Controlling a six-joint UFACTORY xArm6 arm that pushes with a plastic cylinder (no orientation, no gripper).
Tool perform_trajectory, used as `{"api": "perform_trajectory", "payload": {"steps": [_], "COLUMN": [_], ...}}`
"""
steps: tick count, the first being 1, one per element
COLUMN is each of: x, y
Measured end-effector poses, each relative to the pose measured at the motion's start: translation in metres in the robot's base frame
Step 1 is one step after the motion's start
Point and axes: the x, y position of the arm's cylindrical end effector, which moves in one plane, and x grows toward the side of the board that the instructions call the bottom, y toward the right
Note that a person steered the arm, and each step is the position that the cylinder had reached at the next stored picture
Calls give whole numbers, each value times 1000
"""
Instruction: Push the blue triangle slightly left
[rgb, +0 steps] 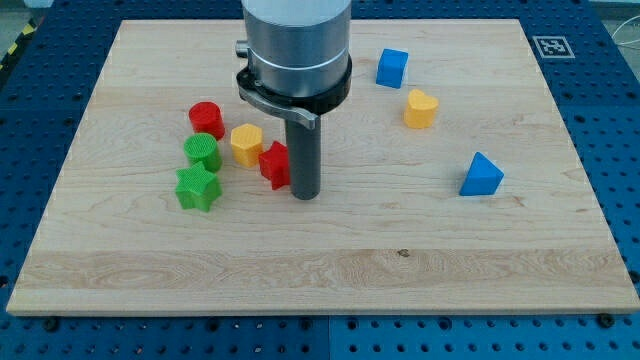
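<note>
The blue triangle (481, 175) lies at the view's right on the wooden board (320, 260). My tip (305, 194) rests on the board near the middle, far to the view's left of the blue triangle. It stands right beside a red star-like block (275, 164), touching or nearly touching its right side.
A yellow hexagon (246, 144), a red cylinder (206, 118), a green cylinder (202, 152) and a green star (197, 187) cluster left of my tip. A blue cube (392, 67) and a yellow heart (420, 108) sit toward the upper right.
</note>
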Motion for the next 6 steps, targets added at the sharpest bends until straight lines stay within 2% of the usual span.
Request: {"api": "perform_trajectory", "payload": {"steps": [2, 3, 6], "x": [-9, -5, 27], "y": [-9, 6, 107]}}
